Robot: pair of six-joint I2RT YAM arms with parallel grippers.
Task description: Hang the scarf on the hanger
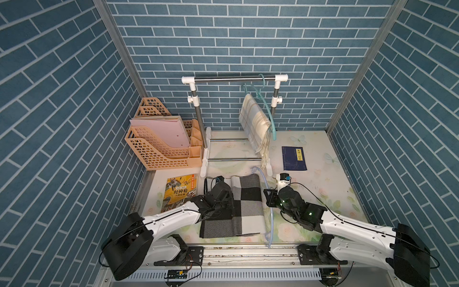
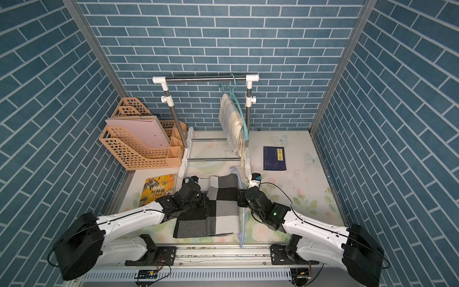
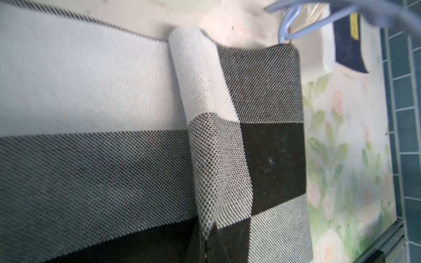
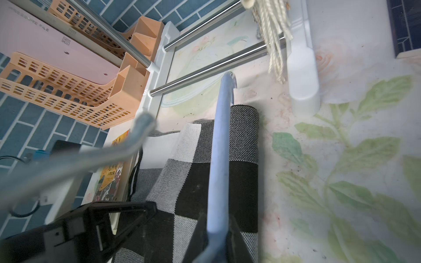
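Grey/blk/wht checkered scarf (image 1: 244, 206) lies flat on table (image 1: 323, 188), between both grippers. L gripper (image 3: 208, 230): jaws together, pinching a raised fold mid-scarf. R gripper (image 4: 216, 227): clamped on pale-blue hanger (image 4: 219, 148), whose bar runs fwd from jaws along scarf's R-side edge. Rack (image 1: 234, 79) stands beyond both, w/ beige cloth (image 1: 255, 124) hanging from it.

The pink folder (image 4: 57, 43) says "PRESSURE FILE", the orange book (image 1: 180, 193) on the desk (image 1: 323, 198) shows big letters 封神榜, and the yellow label (image 1: 298, 150) on the blue book (image 1: 293, 161) is too small to read.
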